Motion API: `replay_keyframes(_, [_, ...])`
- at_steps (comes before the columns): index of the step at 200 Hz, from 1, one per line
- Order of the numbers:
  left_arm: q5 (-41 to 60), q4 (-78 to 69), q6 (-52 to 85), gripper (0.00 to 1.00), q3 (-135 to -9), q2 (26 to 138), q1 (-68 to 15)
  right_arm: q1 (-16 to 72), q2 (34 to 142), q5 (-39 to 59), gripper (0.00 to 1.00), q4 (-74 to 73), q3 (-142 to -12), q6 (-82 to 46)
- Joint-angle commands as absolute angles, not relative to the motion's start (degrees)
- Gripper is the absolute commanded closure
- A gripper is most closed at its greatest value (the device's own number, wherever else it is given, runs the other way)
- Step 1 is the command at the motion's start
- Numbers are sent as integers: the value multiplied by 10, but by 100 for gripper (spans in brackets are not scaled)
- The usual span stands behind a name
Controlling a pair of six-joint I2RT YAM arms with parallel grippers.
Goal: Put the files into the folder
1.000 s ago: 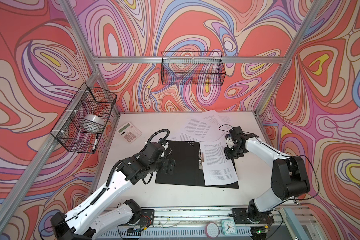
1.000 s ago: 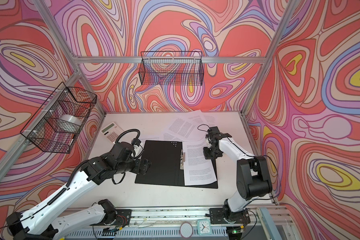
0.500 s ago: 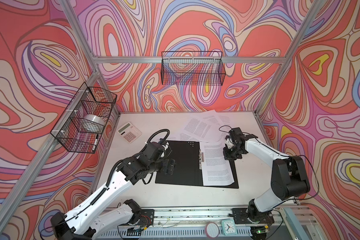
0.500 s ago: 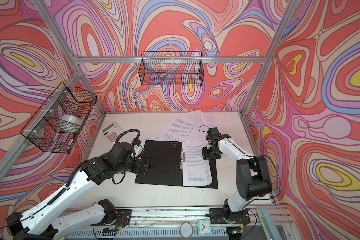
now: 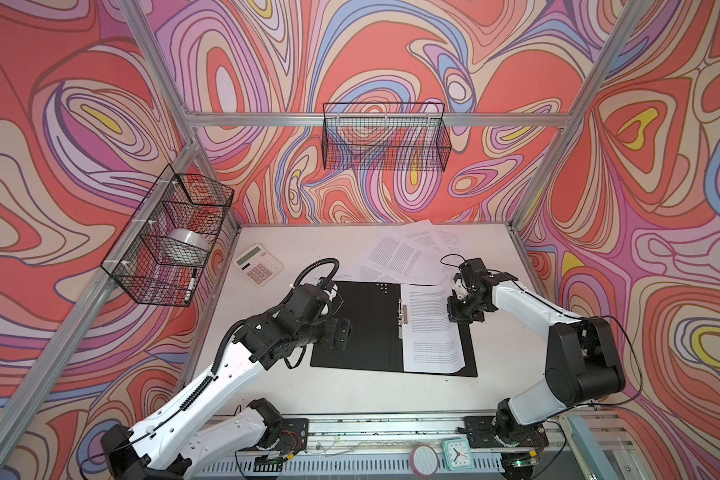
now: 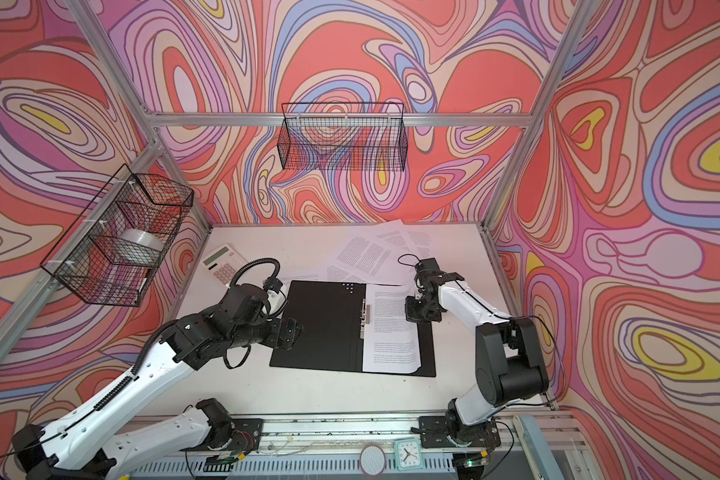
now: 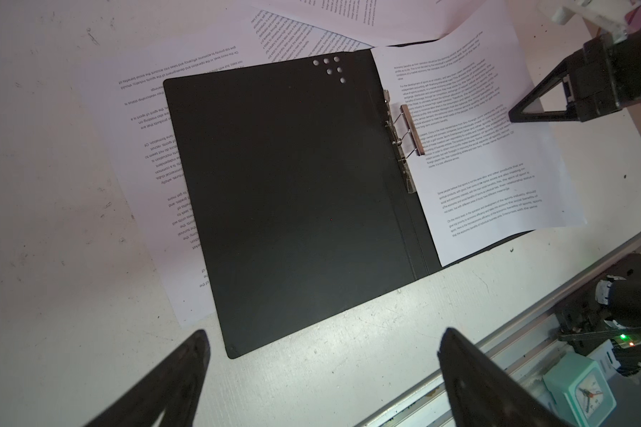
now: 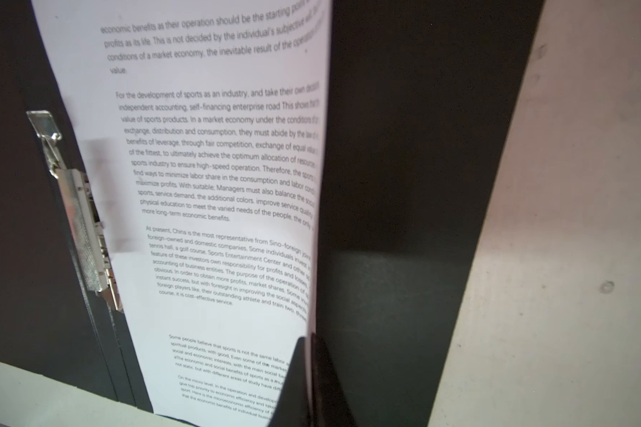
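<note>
1. The printed sheet (image 8: pixel 219 185) is pinched by its outer long edge between the right fingers (image 8: pixel 328 377), which are clamped together on it. That edge is lifted, and the page bows down away from the fingers to rest on the nearer half of the open folder (image 5: pixel 358 328).
2. It should handle as light, limp and easily creased. It probably slides freely on the smooth black lining, so a one-point pull may skew it. A bare margin at an edge is the only sensible hold.
3. The metal spine clip (image 7: pixel 409 129) lies across the sheet from the right fingers. Its bar seems raised on wire arms over the sheet's inner edge, so the page likely needs easing under it.
4. The left fingers (image 7: pixel 178 369) stand wide apart and hold nothing. The folder's bare flap lies just ahead of them.
5. More loose sheets (image 5: pixel 395 253) overlap on the worktop (image 5: pixel 350 395) just behind the right fingers, and another pokes out from under the flap. Lying flat, they offer little to bite, so an overlapping, raised corner looks the best place to grip.
6. A calculator (image 5: pixel 258 264) sits well beyond the left fingers, apart from the papers.
</note>
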State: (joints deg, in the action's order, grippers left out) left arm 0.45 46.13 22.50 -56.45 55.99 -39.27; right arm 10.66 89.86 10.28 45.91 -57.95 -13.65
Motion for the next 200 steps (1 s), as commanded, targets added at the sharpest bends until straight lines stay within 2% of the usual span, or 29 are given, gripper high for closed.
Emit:
replay_keyframes(1, [8, 473, 215, 3, -557, 555, -388, 110, 893, 92, 100, 449, -570, -139])
replay_keyframes(68, [8, 473, 216, 3, -556, 555, -387, 111, 889, 70, 100, 437, -563, -144])
replay_keyframes(93, [9, 473, 215, 3, -557, 555, -387, 110, 884, 61, 97, 432, -565, -148])
replay_keyframes(134, [55, 456, 208, 3, -553, 542, -387, 110, 888, 64, 96, 423, -562, -149])
replay_keyframes(200, [79, 438, 206, 2, -545, 523, -387, 110, 887, 56, 86, 416, -559, -155])
